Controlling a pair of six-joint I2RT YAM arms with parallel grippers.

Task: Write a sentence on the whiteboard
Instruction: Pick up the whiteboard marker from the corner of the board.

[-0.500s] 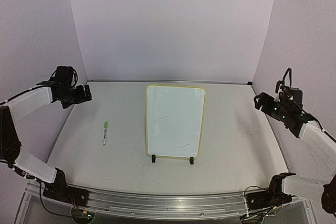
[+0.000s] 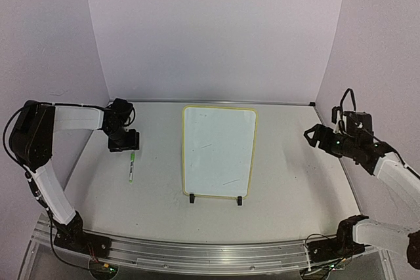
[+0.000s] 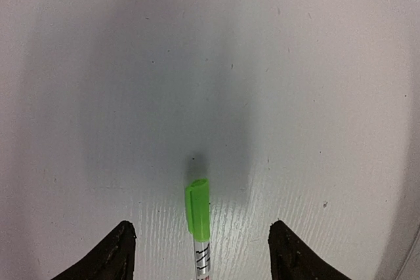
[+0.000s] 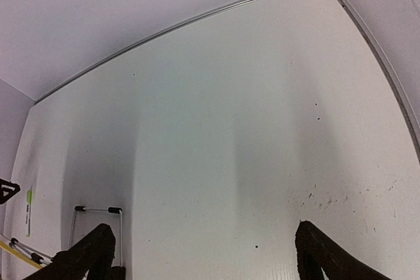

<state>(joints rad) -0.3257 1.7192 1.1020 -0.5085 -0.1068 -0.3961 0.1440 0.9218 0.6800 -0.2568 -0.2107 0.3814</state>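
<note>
The whiteboard, white with a thin yellow frame and two black feet, stands in the middle of the table. It bears no green words, only a few faint strokes. A marker with a green cap lies left of it. My left gripper is open just above the marker's cap end. In the left wrist view the green cap lies between the open fingers, untouched. My right gripper is open and empty, off to the board's right. In the right wrist view its gripper faces bare table.
White walls close the table at the back and both sides, with a metal strip along the back edge. The board's yellow edge and a wire foot show at the lower left of the right wrist view.
My left gripper has moved from the left wall inward and down to the marker's cap end. My right gripper has moved a little left, towards the board. The marker and board have not moved.
</note>
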